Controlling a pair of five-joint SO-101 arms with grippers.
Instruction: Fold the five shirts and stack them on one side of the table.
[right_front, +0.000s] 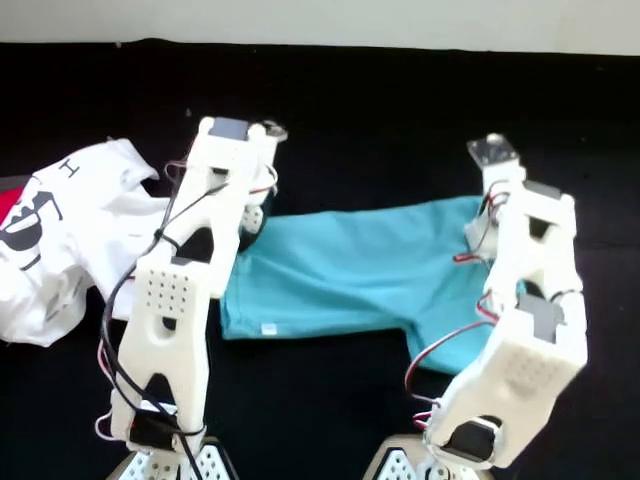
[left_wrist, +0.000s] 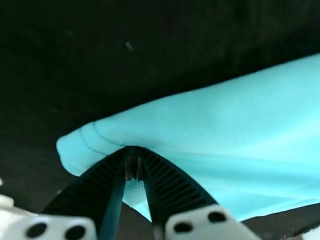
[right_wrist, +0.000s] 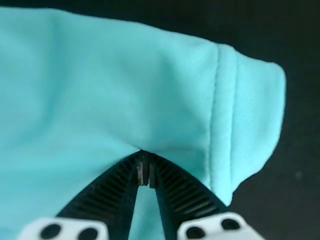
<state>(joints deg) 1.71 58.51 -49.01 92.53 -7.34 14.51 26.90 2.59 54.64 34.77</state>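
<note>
**Teal shirt pinched at both ends, fold about to be made**

High view: the teal shirt (right_front: 350, 270) is seen spread flat across the middle of the black table (right_front: 400, 100). The left arm (right_front: 185, 300) and the right arm (right_front: 530, 300) are each placed over one end of it. A white printed shirt (right_front: 60, 240) lies crumpled just beside it, at the table's left. No folded stack is seen, so the task is judged to be at an early fold.

Left wrist view: what the arm hides from above is shown here. The left gripper (left_wrist: 134, 167) is closed tight, with teal fabric pinched just inside a stitched corner.

Right wrist view: the right gripper (right_wrist: 146, 175) is likewise closed on the fabric, beside a double-stitched hem, probably a sleeve's.

For the next move, both ends would need to be lifted evenly and carried over together, so that neither pinch is pulled loose.
</note>
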